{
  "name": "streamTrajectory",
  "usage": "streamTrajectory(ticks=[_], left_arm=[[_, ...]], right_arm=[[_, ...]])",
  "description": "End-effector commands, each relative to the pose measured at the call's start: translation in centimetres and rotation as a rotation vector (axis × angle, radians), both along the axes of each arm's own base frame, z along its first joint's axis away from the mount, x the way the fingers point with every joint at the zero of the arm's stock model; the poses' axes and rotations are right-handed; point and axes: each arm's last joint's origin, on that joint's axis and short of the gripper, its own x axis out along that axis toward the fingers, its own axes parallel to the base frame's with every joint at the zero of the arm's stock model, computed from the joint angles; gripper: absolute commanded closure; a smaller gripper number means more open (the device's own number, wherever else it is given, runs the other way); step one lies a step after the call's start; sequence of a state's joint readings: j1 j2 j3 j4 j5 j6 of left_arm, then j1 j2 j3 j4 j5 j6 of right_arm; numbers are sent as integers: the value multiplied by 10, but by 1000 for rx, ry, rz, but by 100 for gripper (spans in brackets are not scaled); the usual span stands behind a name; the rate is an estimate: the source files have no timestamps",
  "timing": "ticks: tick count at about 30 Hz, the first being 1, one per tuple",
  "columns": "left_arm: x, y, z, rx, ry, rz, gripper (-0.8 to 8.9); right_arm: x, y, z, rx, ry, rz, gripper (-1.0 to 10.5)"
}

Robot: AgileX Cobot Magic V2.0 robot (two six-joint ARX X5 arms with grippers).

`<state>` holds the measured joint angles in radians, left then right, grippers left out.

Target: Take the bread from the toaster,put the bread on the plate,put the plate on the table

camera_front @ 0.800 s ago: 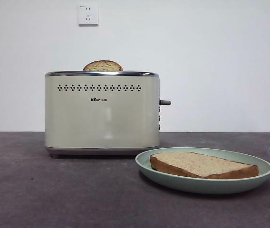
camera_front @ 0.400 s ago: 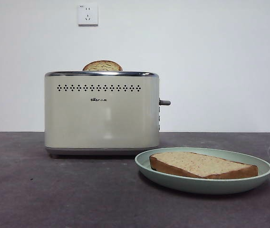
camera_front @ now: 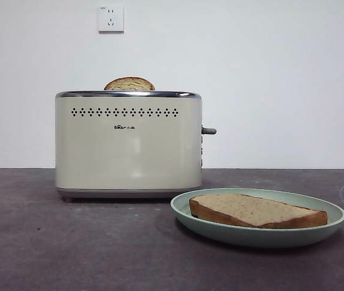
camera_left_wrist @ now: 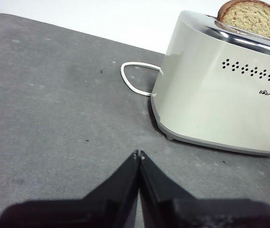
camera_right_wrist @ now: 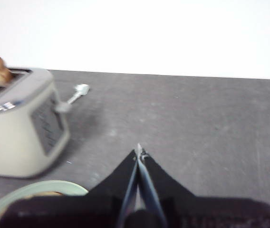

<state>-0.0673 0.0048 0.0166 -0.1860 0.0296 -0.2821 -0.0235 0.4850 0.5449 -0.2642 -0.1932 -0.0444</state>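
The bread [camera_front: 254,210] lies flat on the plate [camera_front: 258,233], which rests on the table [camera_front: 69,248] at the near right, just in front of the toaster [camera_front: 128,142]. Neither gripper touches it. The left gripper [camera_left_wrist: 139,154] hangs over bare table left of the toaster, jaws pressed together and empty. The right gripper [camera_right_wrist: 139,151] hangs above the table near the plate's rim [camera_right_wrist: 35,190], jaws likewise pressed together and empty. A second slice [camera_front: 129,84] shows only its domed top above the toaster slot. A white cord [camera_left_wrist: 132,78] loops beside the toaster. A wall socket [camera_front: 111,18] sits on the white wall. The right wrist view is blurred.
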Motion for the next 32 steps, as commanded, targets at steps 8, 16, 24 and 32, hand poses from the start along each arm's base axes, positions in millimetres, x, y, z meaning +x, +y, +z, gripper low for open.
streamTrajectory(ticks=[8, 16, 24, 32], left_arm=[[1, 0, -4, -2, 7, 7, 817], [1, 0, -4, -2, 7, 7, 817], [1, 0, -4, -2, 7, 7, 817], [1, 0, -4, -2, 6, 7, 817]], right_arm=[[-13, -3, -115, 24, 4, -108, 945], [-21, -5, -137, 91, 35, -220, 945], [-26, -5, -134, 106, -17, -225, 945], [-26, -5, -133, 90, -22, -222, 945]])
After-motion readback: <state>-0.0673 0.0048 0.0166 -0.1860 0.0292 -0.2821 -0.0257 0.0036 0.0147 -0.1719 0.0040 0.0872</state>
